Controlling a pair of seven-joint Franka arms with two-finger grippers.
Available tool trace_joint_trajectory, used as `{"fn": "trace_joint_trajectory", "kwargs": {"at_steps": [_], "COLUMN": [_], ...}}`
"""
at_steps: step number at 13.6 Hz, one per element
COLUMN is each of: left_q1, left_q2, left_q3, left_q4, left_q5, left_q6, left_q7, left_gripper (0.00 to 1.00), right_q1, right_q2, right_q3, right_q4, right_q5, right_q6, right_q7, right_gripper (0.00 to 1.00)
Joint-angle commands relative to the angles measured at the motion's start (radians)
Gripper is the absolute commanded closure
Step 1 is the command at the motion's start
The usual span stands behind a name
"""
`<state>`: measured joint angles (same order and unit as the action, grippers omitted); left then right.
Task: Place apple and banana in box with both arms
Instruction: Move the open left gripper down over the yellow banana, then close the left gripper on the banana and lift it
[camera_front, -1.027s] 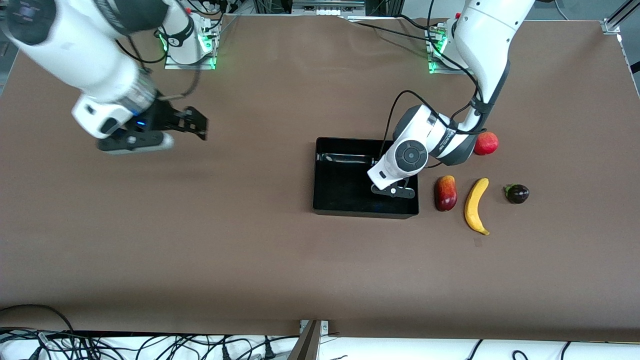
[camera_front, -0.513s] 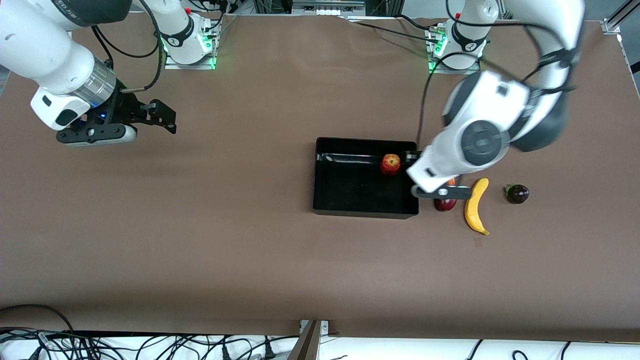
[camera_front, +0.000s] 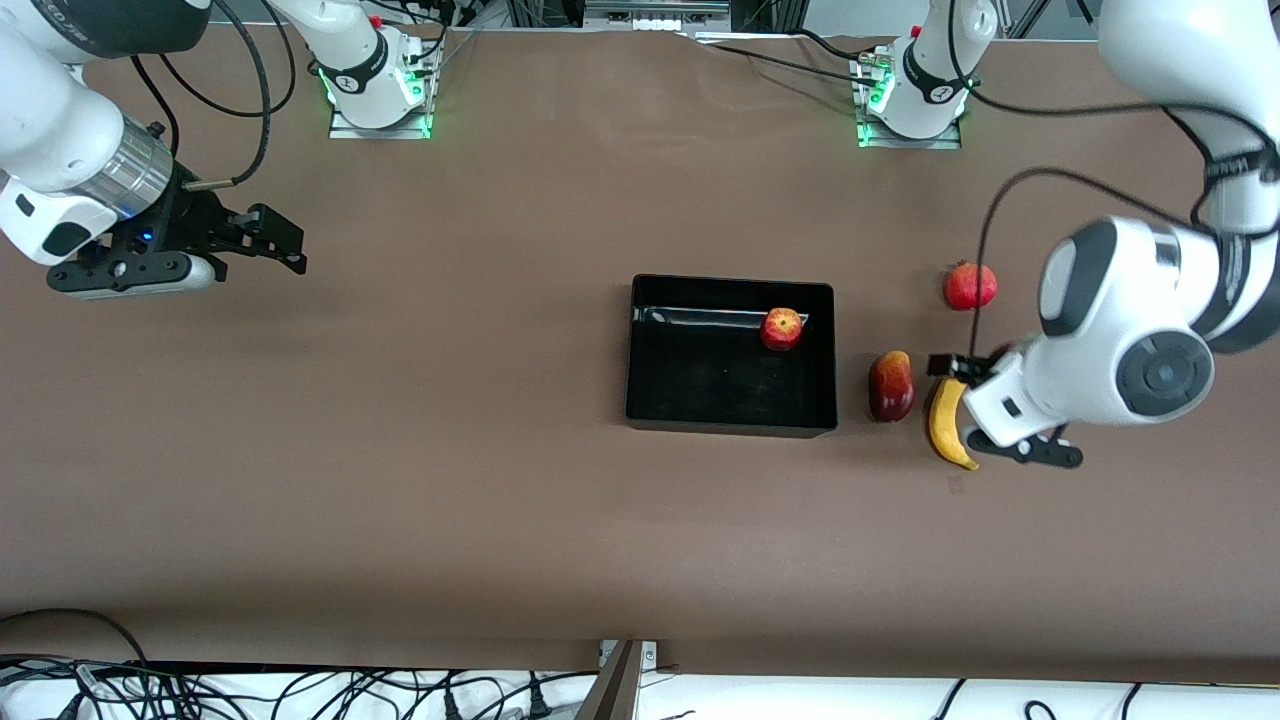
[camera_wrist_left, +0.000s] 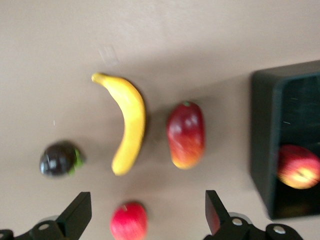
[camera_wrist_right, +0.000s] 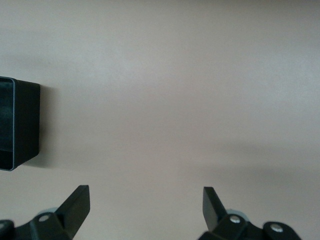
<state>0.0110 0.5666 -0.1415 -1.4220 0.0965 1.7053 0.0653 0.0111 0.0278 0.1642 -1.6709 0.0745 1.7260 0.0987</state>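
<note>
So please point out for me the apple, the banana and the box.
apple (camera_front: 782, 329): front view, middle of its red skin, inside the box.
banana (camera_wrist_left: 131, 121): left wrist view, middle of its curved yellow body.
box (camera_front: 730, 427): front view, its wall nearest the front camera.

Front view evenly bright, sharp, soft shadows under the arms on the table. Glare streak on the box inner wall. Left wrist view motion-blurred: banana and apple smeared. Right wrist view washed out, pale, soft shadow band at lower right.
</note>
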Motion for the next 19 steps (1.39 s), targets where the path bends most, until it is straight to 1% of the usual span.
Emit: {"fn": "trace_joint_trajectory", "kwargs": {"at_steps": [1, 3, 4, 6, 7, 9, 10, 11, 12, 13, 14, 15, 17, 18, 19], "left_q1": [0.0, 0.015, 0.021, 0.021, 0.023, 0.023, 0.023, 0.024, 0.024, 0.026, 0.024, 0.024, 0.024, 0.024, 0.02], "left_q2": [-0.043, -0.05, -0.048, -0.042, -0.037, -0.03, -0.021, -0.014, -0.01, -0.011, -0.014, -0.02, -0.057, -0.077, -0.089], "left_q3": [0.029, 0.033, 0.04, 0.054, 0.059, 0.069, 0.072, 0.072, 0.074, 0.072, 0.072, 0.072, 0.071, 0.062, 0.056], "left_q4": [-0.223, -0.358, -0.414, -0.494, -0.512, -0.515, -0.515, -0.517, -0.517, -0.517, -0.515, -0.511, -0.482, -0.448, -0.392], "left_q5": [0.032, 0.035, 0.042, 0.042, 0.052, 0.084, 0.085, 0.086, 0.086, 0.086, 0.086, 0.086, 0.086, 0.085, 0.075], "left_q6": [0.233, 0.414, 0.507, 0.652, 0.69, 0.703, 0.705, 0.718, 0.72, 0.714, 0.708, 0.694, 0.625, 0.558, 0.474], "left_q7": [0.068, 0.091, 0.143, 0.177, 0.188, 0.209, 0.209, 0.209, 0.211, 0.217, 0.237, 0.24, 0.237, 0.237, 0.234], "left_gripper": [0.0, 0.0, 0.0, 0.0, 0.0, 0.0, 0.02, 0.24, 0.61, 0.79, 0.93, 1.0, 1.0, 1.0, 1.0], "right_q1": [-0.023, -0.023, -0.025, -0.025, -0.025, -0.025, -0.025, -0.025, -0.023, -0.023, -0.019, -0.001, 0.015, 0.015, 0.015], "right_q2": [-0.016, -0.014, -0.014, -0.011, -0.012, -0.011, -0.012, -0.011, -0.011, -0.011, -0.011, -0.011, -0.011, -0.011, -0.011], "right_q3": [0.028, 0.026, 0.023, 0.015, 0.014, 0.012, 0.014, 0.012, 0.014, 0.015, 0.018, 0.02, 0.021, 0.02, 0.018], "right_q4": [0.0, 0.005, 0.01, 0.011, 0.011, 0.016, 0.02, 0.02, 0.02, 0.02, 0.02, 0.02, 0.02, 0.02, 0.02], "right_q5": [-0.027, -0.048, -0.053, -0.055, -0.059, -0.076, -0.073, -0.073, -0.082, -0.1, -0.11, -0.113, -0.122, -0.124, -0.124], "right_q6": [-0.006, -0.005, -0.008, -0.016, -0.014, -0.011, -0.014, -0.014, -0.008, -0.008, -0.009, -0.009, -0.014, -0.013, -0.009], "right_q7": [-0.007, -0.014, -0.011, -0.011, -0.01, -0.007, -0.002, -0.001, -0.001, -0.001, -0.002, -0.001, -0.002, -0.001, -0.001], "right_gripper": [0.0, 0.0, 0.0, 0.0, 0.0, 0.0, 0.0, 0.0, 0.0, 0.0, 0.0, 0.0, 0.0, 0.0, 0.0]}}
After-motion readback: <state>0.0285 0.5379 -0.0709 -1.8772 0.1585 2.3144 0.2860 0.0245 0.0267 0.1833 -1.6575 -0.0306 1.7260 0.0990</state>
